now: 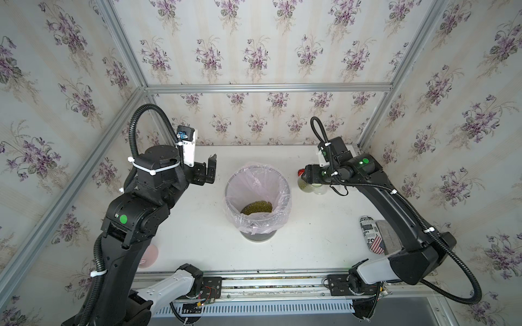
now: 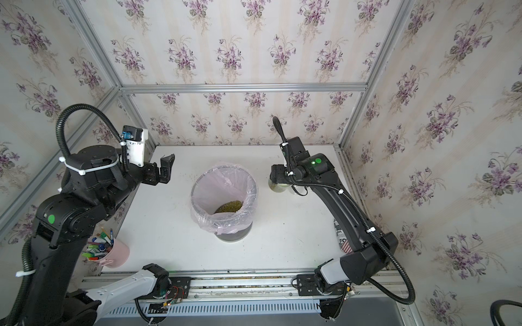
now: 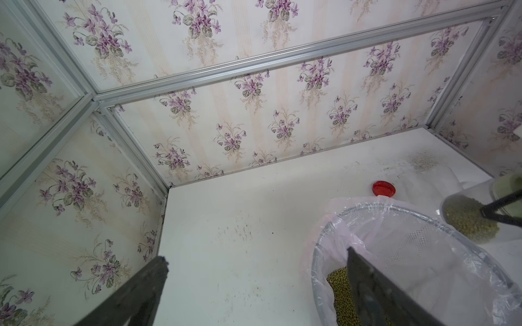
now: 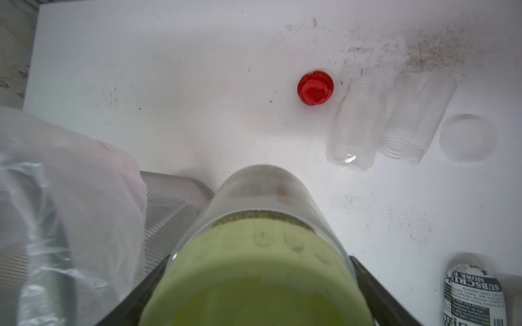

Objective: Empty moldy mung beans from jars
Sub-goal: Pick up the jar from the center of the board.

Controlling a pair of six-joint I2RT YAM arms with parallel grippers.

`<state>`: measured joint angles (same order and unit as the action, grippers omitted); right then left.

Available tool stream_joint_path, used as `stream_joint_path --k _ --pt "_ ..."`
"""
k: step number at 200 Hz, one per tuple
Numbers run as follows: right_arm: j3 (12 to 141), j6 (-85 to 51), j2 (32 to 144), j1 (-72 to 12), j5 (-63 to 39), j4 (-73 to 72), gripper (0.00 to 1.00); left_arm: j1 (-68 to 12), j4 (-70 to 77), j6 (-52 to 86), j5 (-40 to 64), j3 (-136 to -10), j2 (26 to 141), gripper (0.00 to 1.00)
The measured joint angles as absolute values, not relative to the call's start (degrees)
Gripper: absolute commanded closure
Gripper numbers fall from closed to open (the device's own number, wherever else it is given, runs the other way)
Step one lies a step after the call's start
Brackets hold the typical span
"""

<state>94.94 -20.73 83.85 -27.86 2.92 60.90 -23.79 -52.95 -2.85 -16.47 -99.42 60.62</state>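
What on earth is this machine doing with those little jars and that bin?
It is emptying jars of mung beans into the lined bin. The right arm's jaws grip the last full jar, its green lid on, beside the bin. Two empty jars lie on their sides near a red lid, and more beans sit in the bin. The left arm's jaws hang open and empty.
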Motion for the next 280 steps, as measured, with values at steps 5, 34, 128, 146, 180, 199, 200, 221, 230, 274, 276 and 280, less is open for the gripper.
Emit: stream_joint_path --k 5,34,128,146,180,199,200,221,230,274,276,280 --pt "96.2 -20.7 84.1 -27.7 3.0 61.1 0.42 -23.8 -52.8 -3.3 -16.0 -99.3 60.6 0.0" --pt "103.8 -20.6 85.8 -27.7 3.0 62.7 0.43 -23.8 -51.9 -6.1 -11.8 -98.5 60.8 0.0" --pt "123.0 -19.2 89.9 -27.7 -2.7 67.9 0.44 -24.0 -44.0 -16.4 4.9 -88.9 57.5 0.0" --pt "125.2 -18.8 90.6 -27.7 -4.9 68.2 0.45 -24.1 -42.0 -18.5 8.5 -87.5 56.7 0.0" --pt "128.5 -18.3 92.1 -28.0 -9.9 68.4 0.46 -24.8 -40.2 -23.1 13.5 -84.9 55.7 0.0" --pt "129.7 -18.3 92.6 -29.0 -11.9 68.4 0.46 -25.2 -39.9 -26.2 15.1 -83.7 55.1 0.0" --pt "129.8 -18.3 92.7 -29.1 -12.0 68.4 0.46 -25.2 -39.9 -26.3 15.2 -83.7 55.1 0.0" --pt "131.1 -18.3 93.2 -31.6 -13.8 68.4 0.47 -25.6 -39.7 -29.8 16.4 -83.0 54.8 0.0" --pt "131.3 -18.5 93.4 -32.9 -14.4 68.4 0.47 -25.8 -39.6 -31.1 16.7 -82.6 54.8 0.0" --pt "131.4 -19.2 93.6 -37.3 -17.4 68.3 0.48 -26.9 -39.4 -37.6 17.9 -81.0 54.9 0.0" --pt "131.4 -19.2 93.6 -37.4 -17.5 68.3 0.48 -27.0 -39.4 -37.9 17.9 -81.0 55.0 0.01" --pt "131.4 -19.2 93.6 -37.6 -17.6 68.3 0.48 -27.1 -39.4 -38.4 17.9 -81.0 55.2 0.01"
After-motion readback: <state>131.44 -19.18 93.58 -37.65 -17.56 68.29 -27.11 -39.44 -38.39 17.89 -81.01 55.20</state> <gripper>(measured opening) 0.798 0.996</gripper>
